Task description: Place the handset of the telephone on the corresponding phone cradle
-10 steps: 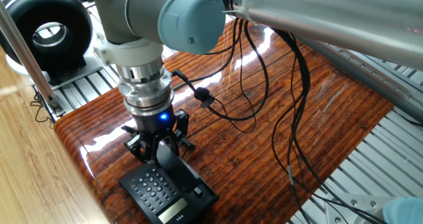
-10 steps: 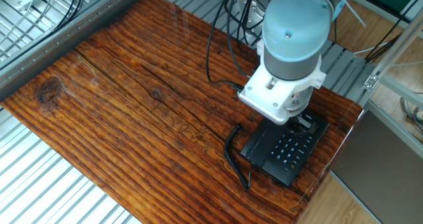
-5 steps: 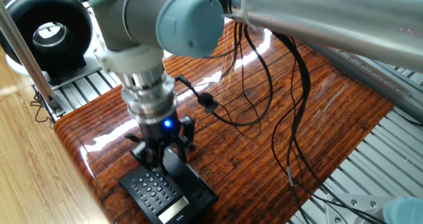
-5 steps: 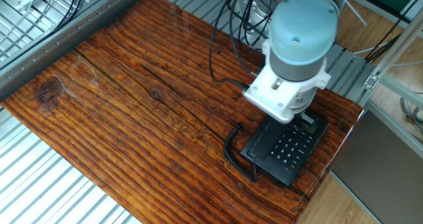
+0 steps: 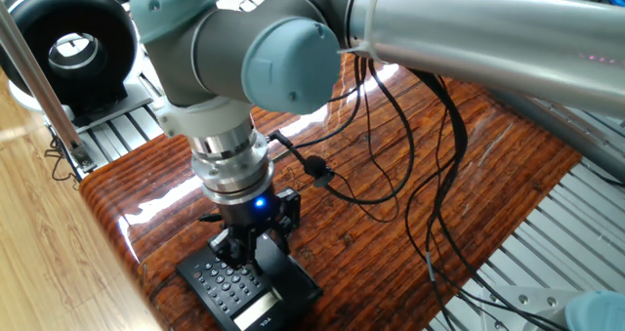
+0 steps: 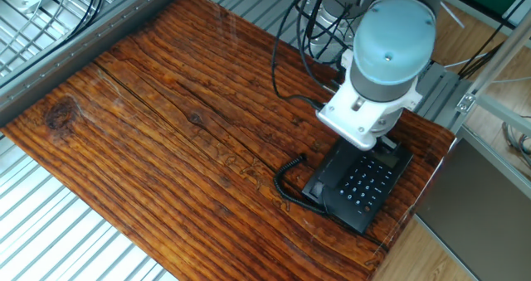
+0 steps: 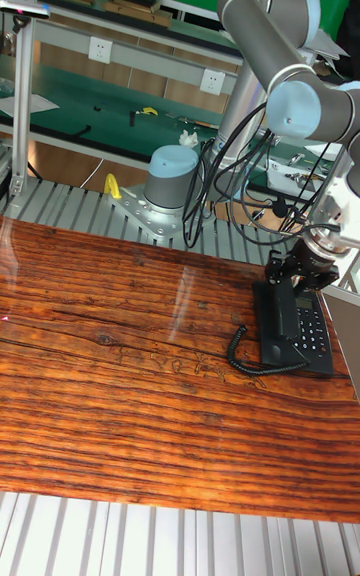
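The black telephone [image 5: 223,284] sits at the wooden table's near corner, keypad up, with a pale display screen [image 5: 256,314]. My gripper [image 5: 256,249] stands right over its far end, shut on the handset [image 5: 280,274], a slim black bar lying along the side of the keypad over the phone cradle. Whether it rests in the cradle or hangs just above I cannot tell. In the other fixed view the wrist hides the fingers; the handset [image 6: 320,191] and its coiled cord [image 6: 286,190] show beside the telephone [image 6: 365,186]. The tall fixed view shows gripper [image 7: 292,281], handset [image 7: 272,331] and cord [image 7: 243,351].
A big black ring-shaped device [image 5: 68,43] stands beyond the table's far left corner. Loose black cables [image 5: 391,136] hang from the arm over the wood. The telephone lies close to the table edge [image 5: 137,258]. Aluminium rails [image 6: 50,231] surround the table.
My gripper has carried the handset a short way along the phone base. The cord has trailed along, curling nearer the base.
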Controlling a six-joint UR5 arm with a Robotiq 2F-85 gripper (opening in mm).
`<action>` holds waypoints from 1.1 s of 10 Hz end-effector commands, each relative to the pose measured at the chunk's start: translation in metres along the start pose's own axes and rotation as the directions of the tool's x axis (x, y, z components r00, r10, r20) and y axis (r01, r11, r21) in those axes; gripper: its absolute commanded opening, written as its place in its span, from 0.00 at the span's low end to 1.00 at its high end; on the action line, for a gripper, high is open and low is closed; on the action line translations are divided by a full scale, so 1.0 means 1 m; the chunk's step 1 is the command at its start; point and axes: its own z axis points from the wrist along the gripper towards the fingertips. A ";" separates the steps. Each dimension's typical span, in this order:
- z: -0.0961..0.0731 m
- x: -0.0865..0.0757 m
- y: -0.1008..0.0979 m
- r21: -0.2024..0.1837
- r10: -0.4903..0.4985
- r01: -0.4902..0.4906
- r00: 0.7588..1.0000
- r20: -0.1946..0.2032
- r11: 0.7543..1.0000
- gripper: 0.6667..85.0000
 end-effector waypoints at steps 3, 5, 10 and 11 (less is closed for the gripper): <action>0.011 -0.010 0.002 -0.006 0.018 -0.018 0.999 -0.039 1.000 0.24; 0.008 -0.010 0.001 -0.006 0.021 -0.021 0.999 -0.042 1.000 0.24; 0.002 -0.021 0.002 0.003 0.030 -0.030 0.998 -0.059 1.000 0.24; 0.003 -0.022 0.004 -0.001 0.032 -0.032 0.998 -0.061 0.999 0.24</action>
